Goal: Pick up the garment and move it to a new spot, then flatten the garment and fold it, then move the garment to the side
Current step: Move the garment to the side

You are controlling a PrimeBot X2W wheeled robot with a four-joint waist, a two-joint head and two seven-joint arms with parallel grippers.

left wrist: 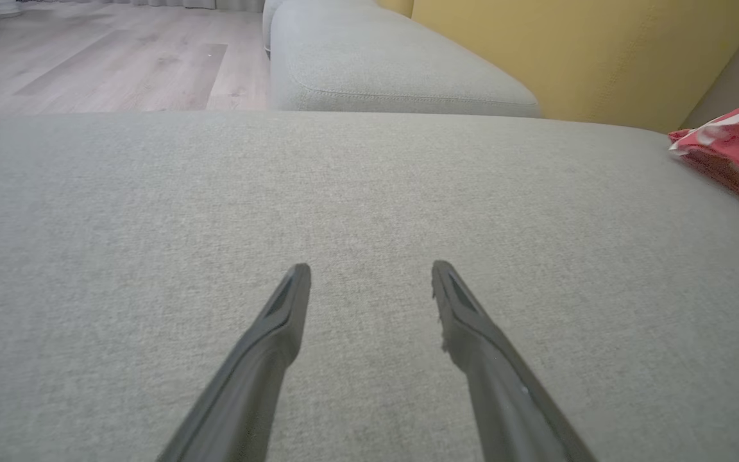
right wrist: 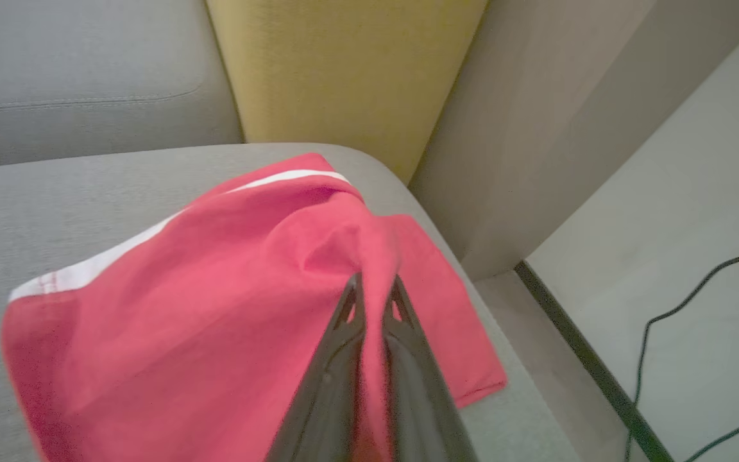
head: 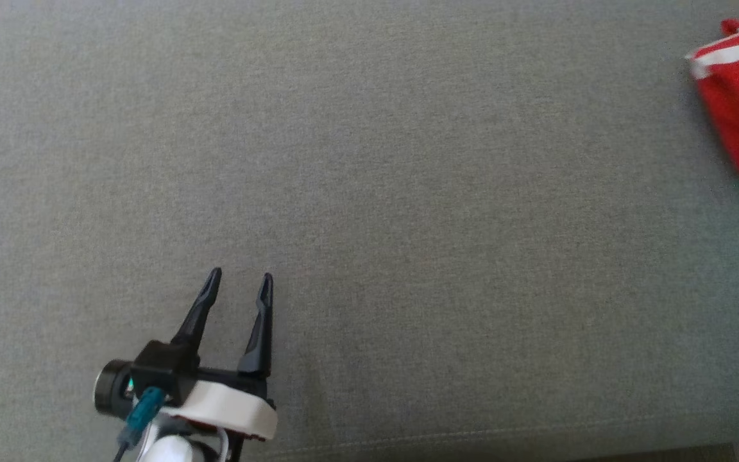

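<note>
Between the right tool's point(right wrist: 375, 280) two fingers sits a pinched-up bit of the garment point(right wrist: 203, 301); that tool is clenched on it. Most of the red cloth lies on the sofa cushion point(head: 408, 192) under that tool, near the cushion's corner. So the pick-up looks just begun, and moving, flattening, folding and putting aside seem left to do. The left tool point(head: 241, 274) is released and holds nothing, with the garment far to its right. A yellow back cushion point(right wrist: 344, 64) stands past the right tool, and a black cable point(right wrist: 664, 314) hangs against the white wall to its right. Nothing seems to block the way.
</note>
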